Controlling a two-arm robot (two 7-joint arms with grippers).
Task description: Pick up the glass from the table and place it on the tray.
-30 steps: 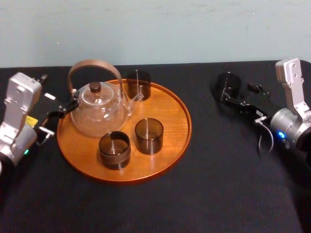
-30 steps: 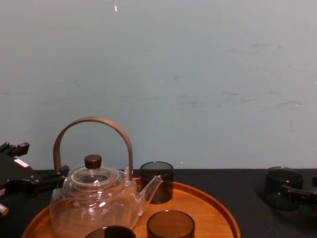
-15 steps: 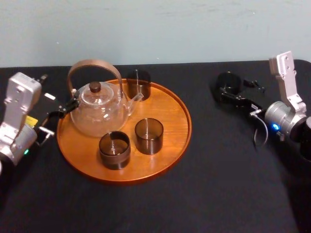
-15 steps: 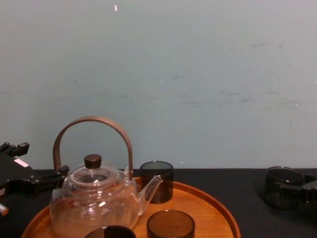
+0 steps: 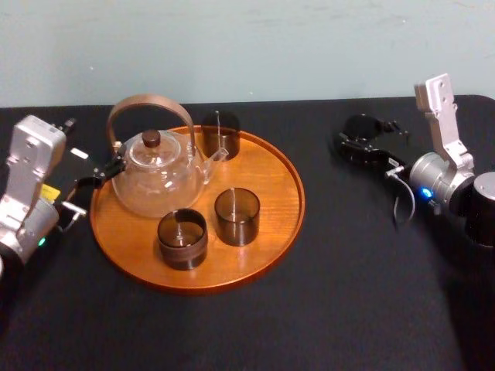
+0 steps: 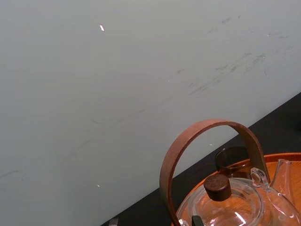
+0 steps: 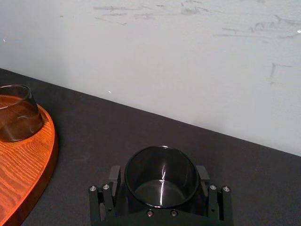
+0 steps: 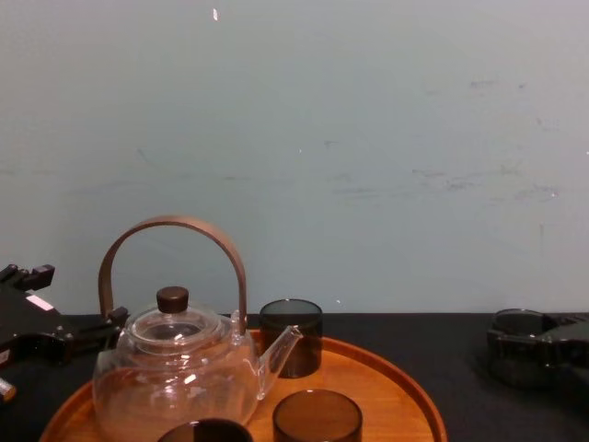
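The right claw (image 5: 360, 137) has swung round to straddle the glass (image 7: 161, 181); whether it pinches, I cannot tell; the glass stands on the bench (image 5: 348, 278), well right of the tray (image 5: 272, 176).

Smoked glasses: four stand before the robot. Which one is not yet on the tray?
The glass on the black table, at the right tool on the robot's right; the other three glasses stand on the tray with the teapot.
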